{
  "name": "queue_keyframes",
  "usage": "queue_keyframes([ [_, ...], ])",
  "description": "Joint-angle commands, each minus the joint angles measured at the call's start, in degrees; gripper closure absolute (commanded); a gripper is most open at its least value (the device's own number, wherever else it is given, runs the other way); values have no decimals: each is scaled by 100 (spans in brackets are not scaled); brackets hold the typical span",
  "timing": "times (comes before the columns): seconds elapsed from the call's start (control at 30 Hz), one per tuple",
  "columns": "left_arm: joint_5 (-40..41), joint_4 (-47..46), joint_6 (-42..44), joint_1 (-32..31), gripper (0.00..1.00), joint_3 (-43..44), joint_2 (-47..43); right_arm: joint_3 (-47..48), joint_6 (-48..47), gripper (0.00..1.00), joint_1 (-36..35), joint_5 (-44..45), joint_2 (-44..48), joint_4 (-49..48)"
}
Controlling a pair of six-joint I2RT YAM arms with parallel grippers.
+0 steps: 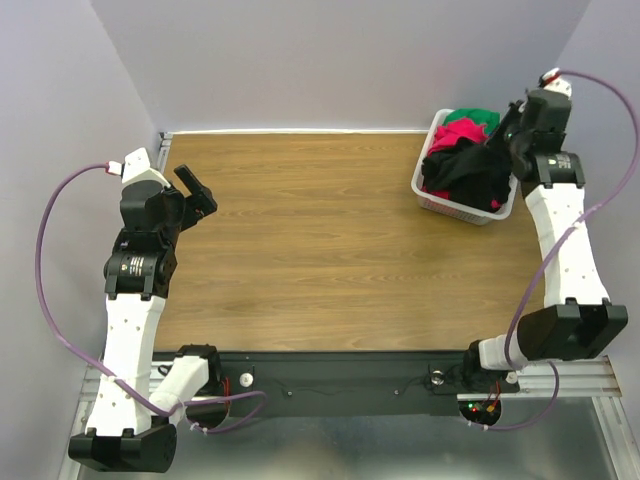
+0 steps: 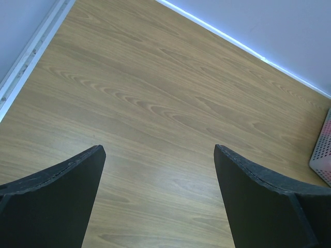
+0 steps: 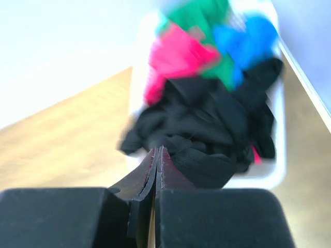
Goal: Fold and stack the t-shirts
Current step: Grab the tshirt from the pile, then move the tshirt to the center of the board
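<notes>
A heap of t-shirts fills the white basket (image 1: pixel 437 204) at the table's far right. The black t-shirt (image 1: pixel 465 170) lies on top, with a pink-red one (image 1: pixel 445 135) and a green one (image 1: pixel 472 118) behind it. My right gripper (image 1: pixel 508 140) hangs over the basket's right side. In the right wrist view, blurred, the right gripper (image 3: pixel 158 150) is pressed shut, with a bunched fold of the black t-shirt (image 3: pixel 207 119) at its tips. Pink-red (image 3: pixel 178 54), green (image 3: pixel 199 13) and blue (image 3: pixel 245 39) fabric lie beyond. My left gripper (image 1: pixel 195 190) stands open and empty at the table's left.
The left wrist view shows the left gripper (image 2: pixel 158 150) spread wide over bare wooden tabletop (image 2: pixel 155 93), with the basket's corner (image 2: pixel 323 150) at the right edge. Walls close in the table's far and left sides.
</notes>
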State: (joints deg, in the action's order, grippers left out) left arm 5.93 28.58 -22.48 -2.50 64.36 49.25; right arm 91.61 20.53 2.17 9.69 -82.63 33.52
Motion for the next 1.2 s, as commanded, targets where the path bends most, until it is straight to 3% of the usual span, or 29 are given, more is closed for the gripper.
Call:
queue_keyframes([
  [0.0,-48,-203,7,4,1,86,-170,873,47,100,2,-1204,440,-898],
  [0.3,-136,-300,-2,4,1,121,-215,2817,1355,100,-15,-4665,-16,-1461],
  [0.43,-224,-353,-28,4,1,138,-197,3107,2111,100,-138,-5231,-86,-2321],
  [0.63,-268,-353,-37,4,1,253,-162,4327,2797,100,-638,-5372,-780,-2771],
  [0.8,-189,-327,7,4,1,375,-136,5287,2956,100,-1533,-5171,-1649,-2886],
  [1.0,-5,-212,68,4,1,648,-56,5446,2140,100,-3097,-4486,-2090,-3027],
  [1.17,259,-46,-2,4,1,815,5,5463,1260,100,-3882,-3387,-2160,-3079],
])
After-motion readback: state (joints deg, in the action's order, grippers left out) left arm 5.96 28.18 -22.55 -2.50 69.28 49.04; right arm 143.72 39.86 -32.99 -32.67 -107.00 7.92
